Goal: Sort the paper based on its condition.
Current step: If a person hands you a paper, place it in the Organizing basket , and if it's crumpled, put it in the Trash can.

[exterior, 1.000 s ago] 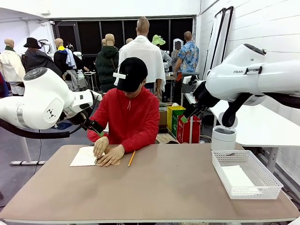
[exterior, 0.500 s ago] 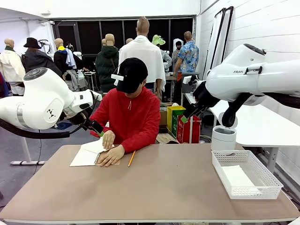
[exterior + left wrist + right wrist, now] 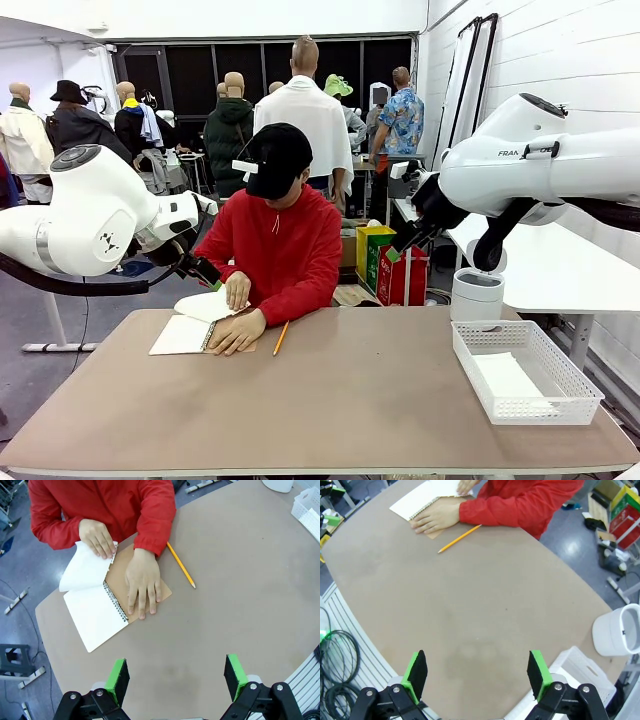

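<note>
A person in a red sweater sits at the far side with a spiral notebook (image 3: 182, 335) open on the table. One hand (image 3: 237, 291) lifts a smooth white sheet of paper (image 3: 84, 569) off it. The other hand (image 3: 142, 584) presses flat on the brown cover. Another white sheet (image 3: 505, 378) lies in the mesh basket (image 3: 560, 375) at the right. My left gripper (image 3: 176, 677) hangs open high above the table, seen beside the person's arm (image 3: 208, 278). My right gripper (image 3: 476, 672) is open too, raised at the back right (image 3: 398, 248).
A yellow pencil (image 3: 281, 338) lies to the right of the notebook, also visible in both wrist views (image 3: 181, 571) (image 3: 459, 538). A white round bin (image 3: 477, 295) stands behind the basket, on the table. The wide brown tabletop (image 3: 350, 400) lies bare in the middle.
The person's hand has peeled a page up from the flat notebook and raised it. Both arms have stayed still.
</note>
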### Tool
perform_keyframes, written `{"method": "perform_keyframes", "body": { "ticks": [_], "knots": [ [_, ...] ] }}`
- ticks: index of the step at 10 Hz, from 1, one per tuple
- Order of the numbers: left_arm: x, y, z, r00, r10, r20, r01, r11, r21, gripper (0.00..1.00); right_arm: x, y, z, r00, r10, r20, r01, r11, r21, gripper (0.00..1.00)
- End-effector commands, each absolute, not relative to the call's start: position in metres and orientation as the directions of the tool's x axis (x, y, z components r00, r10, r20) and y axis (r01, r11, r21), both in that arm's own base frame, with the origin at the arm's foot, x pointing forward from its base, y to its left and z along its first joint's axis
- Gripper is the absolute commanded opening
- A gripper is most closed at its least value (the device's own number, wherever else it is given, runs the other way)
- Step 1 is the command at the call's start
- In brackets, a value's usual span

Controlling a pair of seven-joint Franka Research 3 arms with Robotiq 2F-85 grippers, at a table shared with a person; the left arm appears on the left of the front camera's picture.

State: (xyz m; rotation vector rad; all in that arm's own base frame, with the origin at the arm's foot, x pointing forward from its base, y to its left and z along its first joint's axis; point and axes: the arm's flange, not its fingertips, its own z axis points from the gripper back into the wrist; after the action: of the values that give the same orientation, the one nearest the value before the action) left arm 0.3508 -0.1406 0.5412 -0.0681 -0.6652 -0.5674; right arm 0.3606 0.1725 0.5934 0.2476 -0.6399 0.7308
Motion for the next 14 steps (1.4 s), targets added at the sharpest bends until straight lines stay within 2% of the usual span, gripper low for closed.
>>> {"method": "perform_keyframes", "body": {
  "ticks": [1,14],
  "knots": [
    [0.3509,-0.1402,0.5414,0.64,-0.474,0.605,0.518,0.848,0.117,1.0,0.3604,0.173,0.5936,0.566,0.543,0.62,-0.685,0.728,-0.012,1.0],
    [0.3509,-0.1402,0.5414,0.64,-0.474,0.605,0.518,0.848,0.117,1.0,0.3604,0.173,0.5936,0.566,0.543,0.62,-0.685,0.728,-0.012,1.0]
  ]
}}
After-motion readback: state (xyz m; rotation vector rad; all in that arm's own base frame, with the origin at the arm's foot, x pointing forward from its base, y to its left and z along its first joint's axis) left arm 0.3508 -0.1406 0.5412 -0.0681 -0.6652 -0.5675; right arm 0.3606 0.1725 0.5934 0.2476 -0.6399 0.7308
